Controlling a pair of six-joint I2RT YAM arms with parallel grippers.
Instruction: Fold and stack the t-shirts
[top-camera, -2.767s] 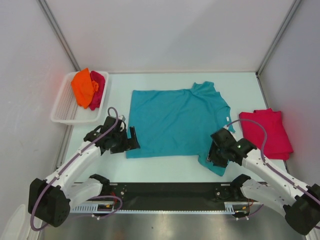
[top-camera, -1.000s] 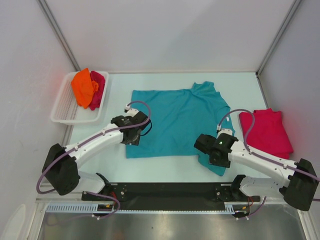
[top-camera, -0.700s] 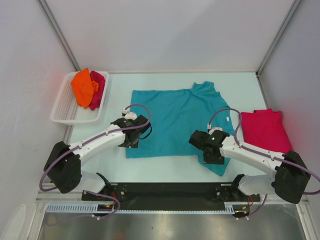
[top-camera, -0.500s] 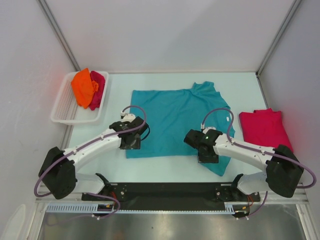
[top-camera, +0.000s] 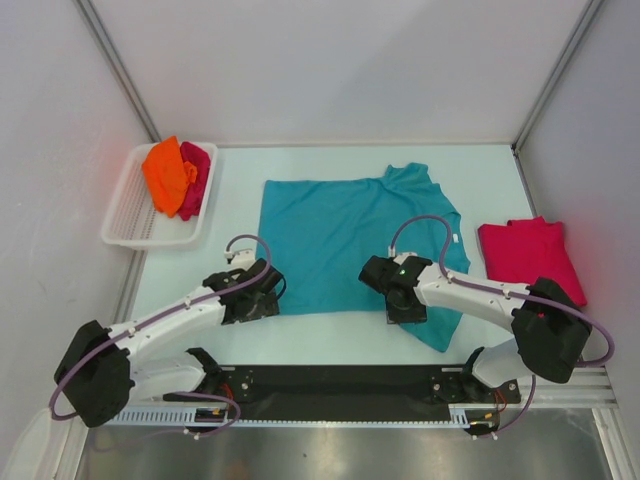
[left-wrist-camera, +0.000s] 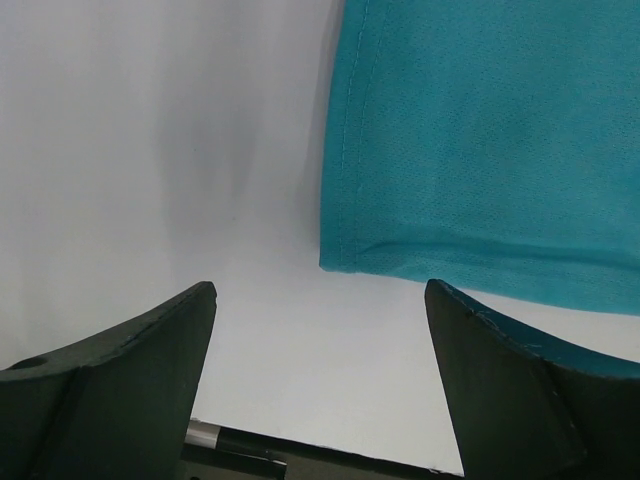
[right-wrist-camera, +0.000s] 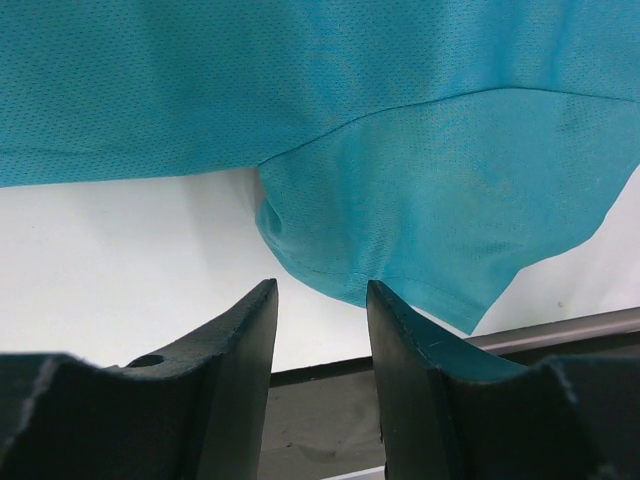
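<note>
The teal t-shirt (top-camera: 350, 235) lies spread flat in the middle of the table. My left gripper (top-camera: 270, 300) is open and empty, low over the table just short of the shirt's near left corner (left-wrist-camera: 480, 150); its fingers (left-wrist-camera: 140, 360) stand wide apart. My right gripper (top-camera: 403, 312) is open with a narrower gap and empty, at the near hem where the near sleeve (right-wrist-camera: 430, 200) joins the body. A folded crimson-pink t-shirt (top-camera: 530, 262) lies at the right. The orange t-shirt (top-camera: 165, 175) and another crimson-pink one (top-camera: 197, 178) sit bunched in the basket.
The white slatted basket (top-camera: 125, 228) stands at the far left of the table. The black rail (top-camera: 340, 380) with the arm bases runs along the near edge. White walls enclose the table on the left, back and right.
My left gripper has drawn back off the teal shirt to its near left corner. My right gripper has barely moved, staying at the near hem by the sleeve's root.
</note>
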